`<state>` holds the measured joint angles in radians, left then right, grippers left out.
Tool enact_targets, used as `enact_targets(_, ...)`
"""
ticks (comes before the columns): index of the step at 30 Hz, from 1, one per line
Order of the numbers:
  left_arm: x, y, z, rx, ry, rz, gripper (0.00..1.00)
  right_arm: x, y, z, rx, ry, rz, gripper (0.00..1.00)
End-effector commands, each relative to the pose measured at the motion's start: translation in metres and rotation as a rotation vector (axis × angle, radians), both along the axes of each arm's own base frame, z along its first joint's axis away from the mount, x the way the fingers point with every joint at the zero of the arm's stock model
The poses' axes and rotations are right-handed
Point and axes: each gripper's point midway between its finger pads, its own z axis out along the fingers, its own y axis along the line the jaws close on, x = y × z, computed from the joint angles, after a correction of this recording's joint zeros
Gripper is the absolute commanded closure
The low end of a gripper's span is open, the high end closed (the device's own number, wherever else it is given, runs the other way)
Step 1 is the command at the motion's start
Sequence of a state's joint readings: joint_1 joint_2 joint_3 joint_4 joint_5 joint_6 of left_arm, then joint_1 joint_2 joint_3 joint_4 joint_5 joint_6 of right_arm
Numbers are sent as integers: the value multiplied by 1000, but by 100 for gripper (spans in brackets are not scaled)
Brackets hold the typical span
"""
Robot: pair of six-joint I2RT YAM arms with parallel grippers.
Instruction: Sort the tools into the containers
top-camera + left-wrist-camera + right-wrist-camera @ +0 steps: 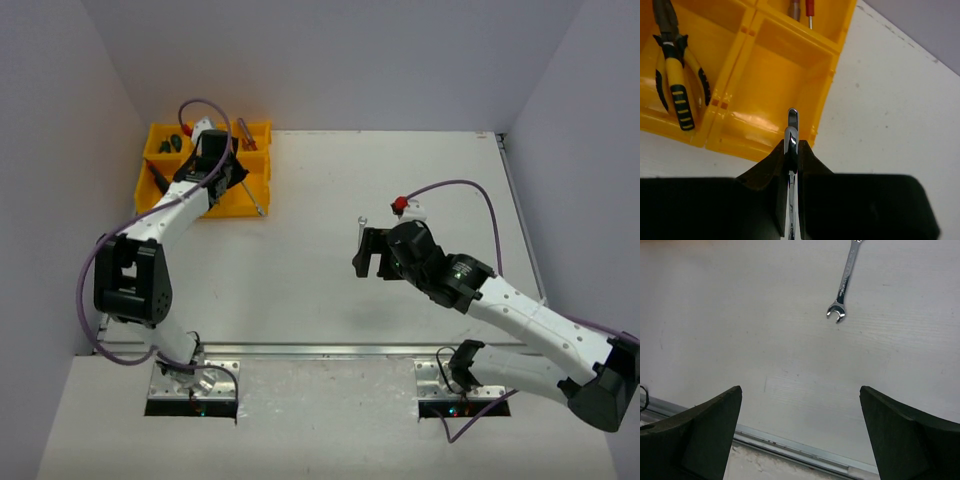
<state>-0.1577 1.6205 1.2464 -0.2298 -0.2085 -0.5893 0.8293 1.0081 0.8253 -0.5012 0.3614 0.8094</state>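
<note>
Trouble could come at the drop: the left end effector (791, 150) is clenched on a silver wrench (792, 120), its tip only just past the near wall of an empty compartment in the yellow tray (780, 75). Let go here and I reckon it clips the rim and tips onto the table (890, 100). Next door sit yellow-handled pliers (675, 85), nothing blocking. Meanwhile the right end effector (800, 387) is spread wide and empty, second wrench (842, 290) lying ahead of it.

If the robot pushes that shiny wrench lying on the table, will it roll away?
Probably not: the wrench looks flat, so it would likely slide or spin on the table, not roll. It looks like solid metal, so probably stiff and heavy for its size. Its shiny surface may be slippery to grip.
</note>
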Motion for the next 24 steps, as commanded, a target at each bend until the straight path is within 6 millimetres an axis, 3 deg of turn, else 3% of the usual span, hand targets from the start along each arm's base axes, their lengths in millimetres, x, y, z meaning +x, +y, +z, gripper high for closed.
enact_targets(1,36,37,19,53,-12,102,100,-3,-7,-12,-32,17,8,1)
enact_targets(4,66,43,20,56,-29,143,100,-3,-9,-17,-44,28,10,1)
enact_targets(8,93,50,7,79,-14,196,100,-3,-9,-22,-63,38,17,1)
enact_targets(10,101,51,8,86,-14,197,100,-2,-10,-24,-76,39,19,1)
enact_targets(12,112,48,-3,87,9,182,100,0,-13,-25,-89,37,13,1)
enact_targets(15,114,41,-21,70,53,161,97,6,-15,-27,-101,42,-4,1)
enact_targets(18,114,38,-29,59,68,151,76,13,-14,-31,-117,66,-12,1)
enact_targets(20,115,36,-27,52,70,137,52,18,-12,-37,-125,98,-13,1)
enact_targets(22,115,30,-13,42,60,118,28,27,-9,-46,-132,147,-16,1)
enact_targets(24,111,25,9,43,28,108,17,36,-6,-53,-143,179,-20,1)
